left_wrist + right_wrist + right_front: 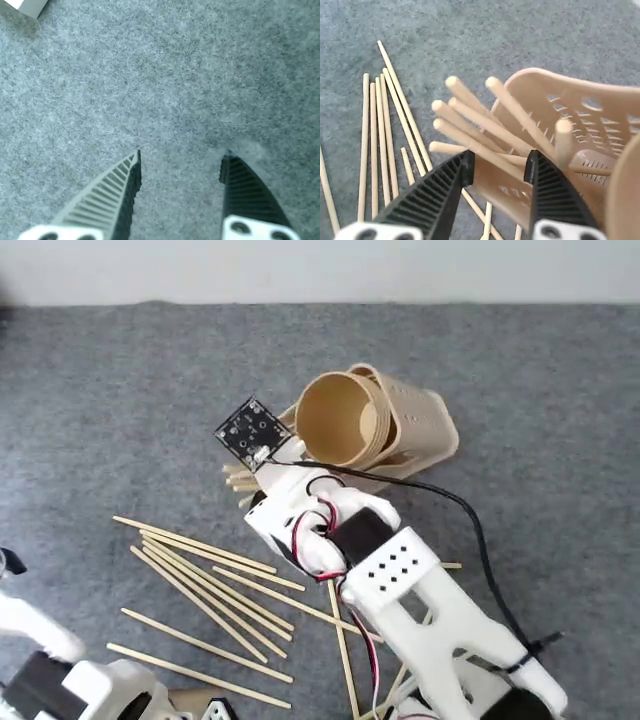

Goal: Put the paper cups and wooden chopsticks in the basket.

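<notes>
- While the right gripper (500, 167) sits part-open astride round wooden chopsticks (485, 125) poking from the tipped tan perforated plastic basket (600, 100), I'd nudge them deeper and avoid rolling the basket.
- Inside it lies a brown paper cup (335, 420).
- More loose chopsticks (200, 580) lie on the grey felt desk (120, 390); left gripper (180, 162) gapes wide, empty.

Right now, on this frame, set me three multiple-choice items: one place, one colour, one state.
1. Where is the paper cup? A inside the basket; B upright on a plate; C on a shelf.
2. What colour is the carpet? A green; B grey; C red.
3. How is the left pincer? A shut on a cup; B shut on a chopstick; C open.
Key: 1A, the cup's mouth shows within the basket, which lies tipped on its side; 2B, grey all round; 3C, its jaws stand apart over bare carpet.
</notes>
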You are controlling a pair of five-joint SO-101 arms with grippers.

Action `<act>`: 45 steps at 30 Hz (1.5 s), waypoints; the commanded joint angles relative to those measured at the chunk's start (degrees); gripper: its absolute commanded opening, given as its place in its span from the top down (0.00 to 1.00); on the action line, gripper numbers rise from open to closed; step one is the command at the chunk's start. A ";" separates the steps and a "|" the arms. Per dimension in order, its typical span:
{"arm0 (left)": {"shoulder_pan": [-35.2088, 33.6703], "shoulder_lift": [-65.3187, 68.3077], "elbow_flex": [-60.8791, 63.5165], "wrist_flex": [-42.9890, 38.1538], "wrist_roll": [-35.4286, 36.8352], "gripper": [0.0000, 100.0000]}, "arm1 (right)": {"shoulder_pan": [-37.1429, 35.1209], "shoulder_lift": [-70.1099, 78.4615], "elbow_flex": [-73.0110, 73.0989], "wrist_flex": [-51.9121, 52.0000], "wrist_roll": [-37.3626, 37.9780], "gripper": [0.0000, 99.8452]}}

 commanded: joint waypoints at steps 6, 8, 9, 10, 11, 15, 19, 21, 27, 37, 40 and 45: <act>-0.18 -2.20 -0.48 -0.88 -0.44 0.75 | 10.59 -1.80 1.05 -0.22 0.79 0.80; -0.18 -2.29 -0.48 -0.70 -0.44 0.75 | 13.67 -2.07 1.05 -0.31 0.79 0.80; -0.18 -2.29 -0.48 -0.70 -0.44 0.75 | 15.16 -2.07 1.05 -0.66 0.79 0.80; -0.18 -2.29 -0.48 -0.62 -0.44 0.75 | 16.75 -2.07 1.05 -1.36 0.88 0.80; -0.18 -2.29 -0.48 -0.62 -0.44 0.75 | 18.42 -2.07 1.05 -1.98 0.88 0.80; -0.18 -2.29 -0.48 -0.62 -0.44 0.75 | 22.81 -2.77 0.88 -4.26 0.88 0.80; -0.09 -2.37 -0.48 -0.53 -0.44 0.75 | 22.81 -5.14 -3.52 -1.19 0.53 0.74; -0.18 -2.37 -0.48 -0.53 -0.44 0.75 | 22.81 -7.08 -6.15 0.48 0.44 0.73; -0.09 -2.37 -0.48 -0.53 -0.44 0.75 | 22.37 -12.97 -11.52 1.27 0.62 0.74; 0.00 -2.29 -0.48 -0.53 -0.44 0.75 | 14.02 -23.34 -15.30 10.51 0.44 0.74; -0.09 -2.29 -0.48 -0.62 -0.44 0.75 | 12.35 -25.10 -15.03 15.43 0.35 0.74; 0.09 -2.29 -0.22 -0.53 -0.26 0.75 | 8.40 -23.43 -11.52 20.88 0.35 0.74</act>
